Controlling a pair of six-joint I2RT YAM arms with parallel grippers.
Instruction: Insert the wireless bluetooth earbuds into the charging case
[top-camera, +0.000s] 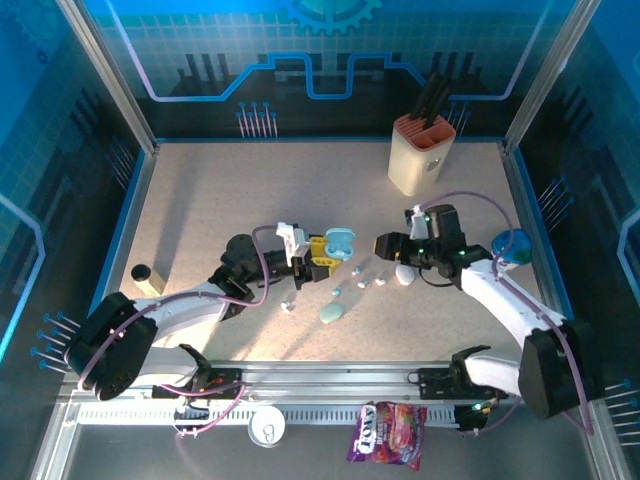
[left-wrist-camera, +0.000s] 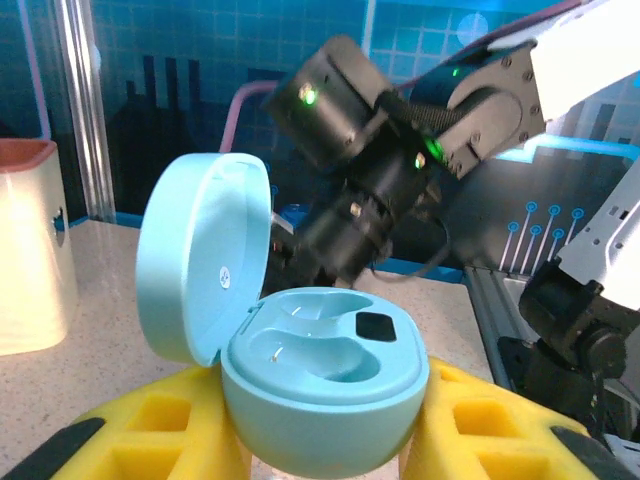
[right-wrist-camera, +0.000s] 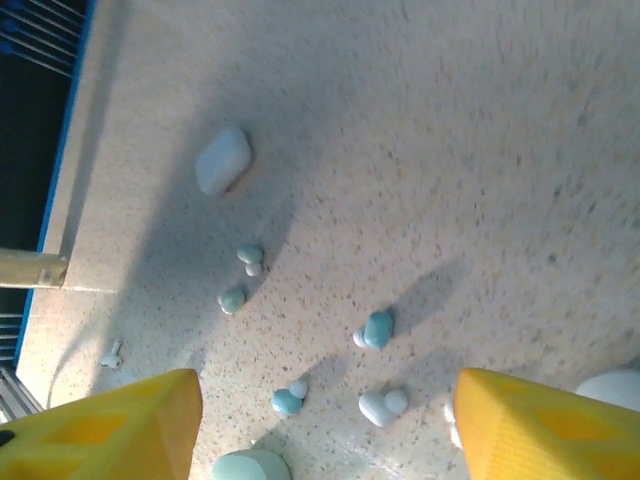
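The charging case (left-wrist-camera: 325, 385) is pale blue-green, its lid (left-wrist-camera: 205, 255) swung open and both wells bare. My left gripper (left-wrist-camera: 325, 440) is shut on its body between yellow fingers (left-wrist-camera: 150, 430); from above the case (top-camera: 341, 241) sits at the table's middle in the left gripper (top-camera: 325, 250). Several wireless bluetooth earbuds, white and blue-green, lie loose on the table (top-camera: 365, 283). In the right wrist view, earbuds (right-wrist-camera: 378, 328) (right-wrist-camera: 287, 400) (right-wrist-camera: 378, 405) lie below my right gripper (right-wrist-camera: 325, 430). It hovers open above them, holding nothing. The right gripper (top-camera: 385, 245) faces the case.
A closed pale case (top-camera: 331, 313) and a white case (top-camera: 404, 273) lie near the earbuds. A knife block (top-camera: 422, 150) stands at the back right, a blue object (top-camera: 512, 247) at the right edge, a small cylinder (top-camera: 147, 277) at the left. A candy bag (top-camera: 388, 433) lies off the front rail.
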